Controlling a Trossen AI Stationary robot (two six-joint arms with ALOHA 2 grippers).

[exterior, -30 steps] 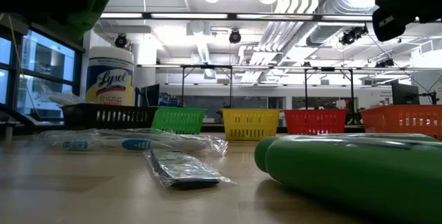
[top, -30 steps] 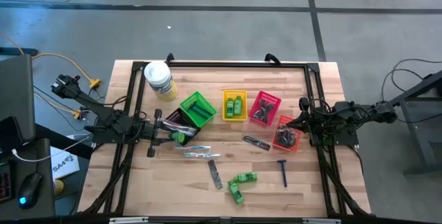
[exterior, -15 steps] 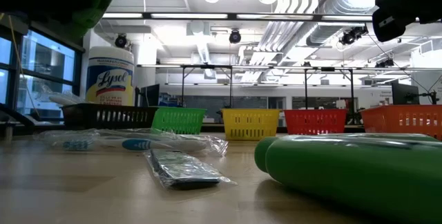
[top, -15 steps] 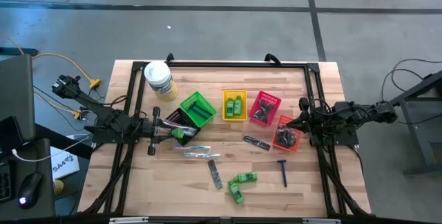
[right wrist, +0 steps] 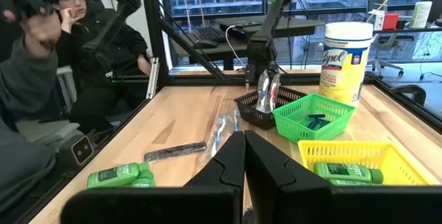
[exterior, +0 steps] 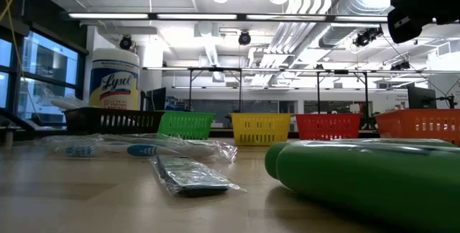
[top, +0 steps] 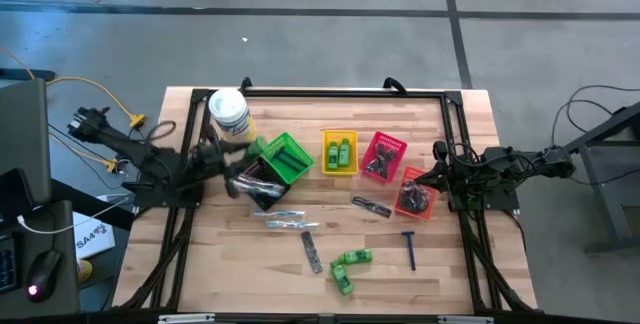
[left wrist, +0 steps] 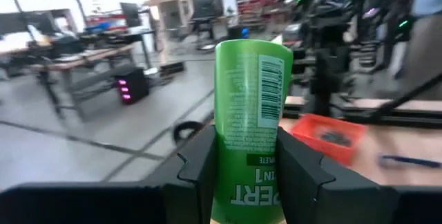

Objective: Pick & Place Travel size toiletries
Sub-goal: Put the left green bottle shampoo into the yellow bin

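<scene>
Sorting by kind looks to be the logic of the layout: small baskets sit in a row across the middle of the desk (top: 200, 264), and each holds one sort of item. The yellow basket (top: 340, 152) already carries two green mini bottles, so the bottle now in the air is probably meant for it or for a neighbour.

The left gripper (left wrist: 242, 165) is clamped on a green bottle (left wrist: 250, 124), its two dark fingers pressing the sides near the lower half so the body stands clear above them. From above, that bottle (top: 258, 148) hangs over the near edge of the green basket (top: 287, 157), beside the black basket (top: 262, 178) and not far from the white wipes tub (top: 229, 114). It is held well off the desk, likely to clear the basket walls.

The bottle is a bright green cylinder with a white barcode panel and white lettering, rounded at its end.

Two more green bottles (top: 350, 264) lie loose near the front of the desk, with a blue razor (top: 410, 247), a dark comb (top: 313, 252) and clear-wrapped sticks (top: 285, 218).

The right gripper (right wrist: 244, 156) waits with fingers together over the orange basket (top: 416, 193).
</scene>
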